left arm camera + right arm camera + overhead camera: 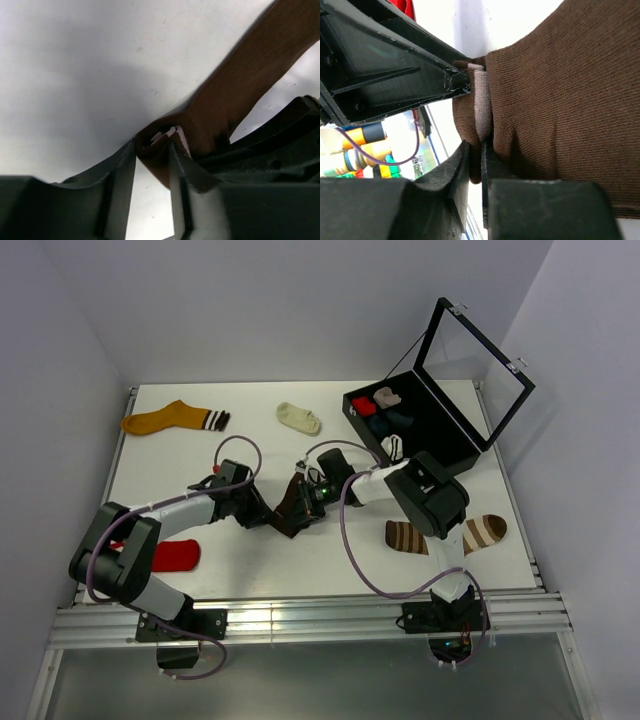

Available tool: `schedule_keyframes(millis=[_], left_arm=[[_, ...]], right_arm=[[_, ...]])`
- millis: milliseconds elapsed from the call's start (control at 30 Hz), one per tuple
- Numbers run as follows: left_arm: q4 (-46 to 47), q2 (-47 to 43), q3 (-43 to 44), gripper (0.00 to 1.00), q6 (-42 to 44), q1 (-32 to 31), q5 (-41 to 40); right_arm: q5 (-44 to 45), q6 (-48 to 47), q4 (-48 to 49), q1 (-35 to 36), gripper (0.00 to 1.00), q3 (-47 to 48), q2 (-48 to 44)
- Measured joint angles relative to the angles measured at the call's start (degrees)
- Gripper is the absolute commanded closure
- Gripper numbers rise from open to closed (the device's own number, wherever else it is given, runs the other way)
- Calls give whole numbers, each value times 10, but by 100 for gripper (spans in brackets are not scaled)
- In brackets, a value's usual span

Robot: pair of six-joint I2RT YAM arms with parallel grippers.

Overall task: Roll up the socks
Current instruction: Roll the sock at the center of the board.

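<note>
**Desk:** Where is the dark brown sock lying?

**Photographer:** It is lying at the centre of the white desk, running roughly from 12 to 6 o'clock in the overhead view. Both arms are meeting over it.

**Desk:** How is the left arm posing?

**Photographer:** The left arm is reaching from its base at 7 o'clock toward 2 o'clock, with the forearm lying low over the desk. The left gripper is sitting at the sock's 9 o'clock side. In its wrist view the fingers are standing either side of the sock's folded end, where a pale stripe is peeking out. The cloth is touching both tips, and they are closing on it.

**Desk:** And the right arm?

**Photographer:** The right arm is rising from 5 o'clock, bending at the elbow and stretching toward 9 o'clock. The right gripper is facing the left one from the sock's 3 o'clock side. Its fingers are standing nearly together, pinching a fold of the cuff beside its pale band.

**Desk:** What is surrounding them?

**Photographer:**
- A red sock is lying at 8 o'clock, partly under the left arm.
- A mustard sock is lying at 10 o'clock.
- A cream ankle sock is lying at 12 o'clock.
- A brown-and-cream striped sock is lying at 4 o'clock, partly behind the right arm.
- A black box is standing at 2 o'clock with its lid open, holding rolled socks.
</note>
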Motion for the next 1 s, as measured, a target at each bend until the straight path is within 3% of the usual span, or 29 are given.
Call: schedule_keyframes(millis=[133, 233, 467, 700, 1000], left_arm=[[4, 20, 15, 71, 1, -4, 3], [4, 32, 26, 73, 2, -5, 5], [-11, 63, 61, 73, 11, -7, 12], [-48, 88, 103, 72, 38, -9, 13], [-80, 110, 137, 72, 62, -9, 14]], right_arm=[[16, -22, -24, 0, 71, 5, -7], [52, -51, -54, 0, 67, 5, -33], [198, -149, -120, 23, 50, 5, -132], [385, -271, -131, 129, 48, -4, -207], [529, -371, -130, 218, 52, -18, -190]])
